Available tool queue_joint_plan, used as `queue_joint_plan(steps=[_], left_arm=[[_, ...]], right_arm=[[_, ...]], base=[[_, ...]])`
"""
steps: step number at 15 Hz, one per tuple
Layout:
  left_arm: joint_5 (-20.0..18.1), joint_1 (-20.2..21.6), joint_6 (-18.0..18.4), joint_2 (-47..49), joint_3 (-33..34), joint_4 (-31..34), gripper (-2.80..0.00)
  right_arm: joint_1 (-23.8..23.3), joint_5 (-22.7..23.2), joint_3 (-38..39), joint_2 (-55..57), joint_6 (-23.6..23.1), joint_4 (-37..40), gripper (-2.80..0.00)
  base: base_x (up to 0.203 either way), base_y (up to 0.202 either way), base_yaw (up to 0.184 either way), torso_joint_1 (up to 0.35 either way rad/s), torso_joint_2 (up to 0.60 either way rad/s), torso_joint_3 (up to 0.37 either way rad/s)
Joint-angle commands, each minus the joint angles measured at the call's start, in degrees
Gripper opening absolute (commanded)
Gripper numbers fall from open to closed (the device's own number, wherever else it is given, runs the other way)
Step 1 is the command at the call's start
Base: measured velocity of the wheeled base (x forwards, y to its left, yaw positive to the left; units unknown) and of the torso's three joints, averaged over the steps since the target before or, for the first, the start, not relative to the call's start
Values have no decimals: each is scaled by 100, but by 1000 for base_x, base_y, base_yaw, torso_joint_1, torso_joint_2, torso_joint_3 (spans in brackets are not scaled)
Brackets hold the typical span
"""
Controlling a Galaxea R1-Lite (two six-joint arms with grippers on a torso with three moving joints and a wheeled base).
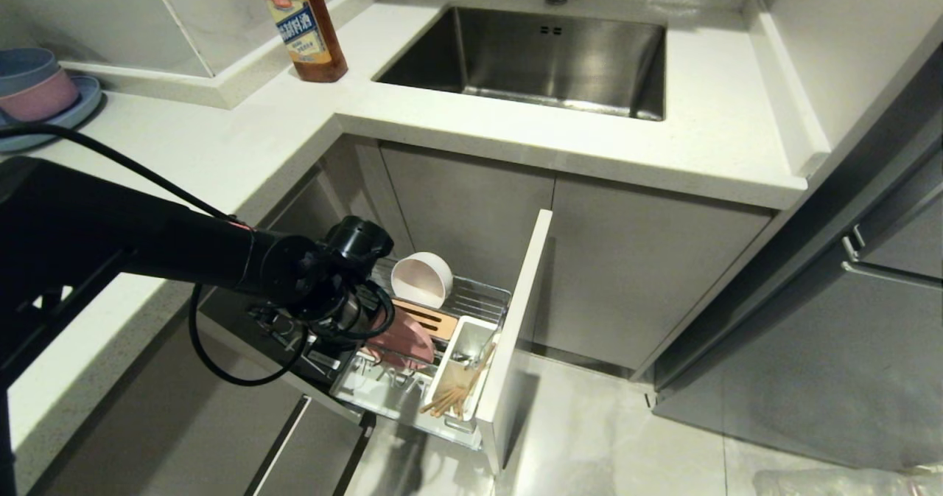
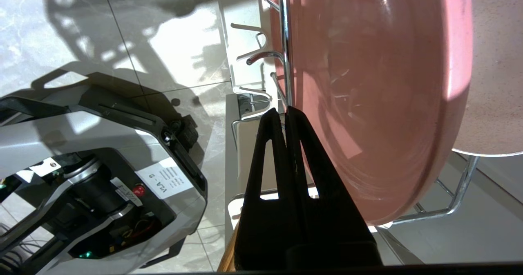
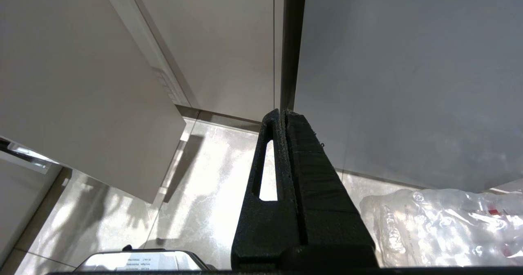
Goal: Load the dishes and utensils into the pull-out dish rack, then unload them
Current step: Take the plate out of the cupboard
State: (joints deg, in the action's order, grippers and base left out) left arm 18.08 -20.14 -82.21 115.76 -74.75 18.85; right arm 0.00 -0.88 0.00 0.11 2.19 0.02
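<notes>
My left claw (image 2: 286,113) is clenched tight, its two black fingers pressed flat together with nothing pinched between them; it sits low inside the pull-out dish rack (image 1: 479,301), its tip against a chrome wire just beside the pink oval plate (image 1: 401,337). The plate stands on edge among the wires near the middle of the rack, its long axis running across the basket and its broad face turned towards my claw; behind it the cream-white bowl (image 1: 421,278) lies tipped on its side at the cabinet end, mouth facing the room. The light-wood chopsticks (image 1: 458,389) lie slanted in the white utensil cup (image 1: 471,337) against the narrow grey door front (image 1: 519,319), tips splayed towards the floor; the slotted wooden block (image 1: 427,318) lies between plate and cup. The rack is hemmed by the cabinet side on my left and the door front on the right, with open floor (image 1: 611,437) beyond. My right claw (image 3: 284,113) is likewise clenched and empty, hanging above the floor beside a grey cabinet panel (image 3: 408,74).
</notes>
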Motion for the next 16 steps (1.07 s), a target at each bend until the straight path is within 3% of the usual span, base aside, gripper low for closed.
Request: queue_joint_plan(steps=[1,16], left_arm=[[11,1,-40,-10,5,14,-280],[36,-25,-7,-476,115,81,-280]], right_arm=[[0,0,18,-2,0,-2,-280],[0,0,11,-2,0,1,-280]], base=[[0,0,0,0,0,0],[0,0,0,0,0,0]])
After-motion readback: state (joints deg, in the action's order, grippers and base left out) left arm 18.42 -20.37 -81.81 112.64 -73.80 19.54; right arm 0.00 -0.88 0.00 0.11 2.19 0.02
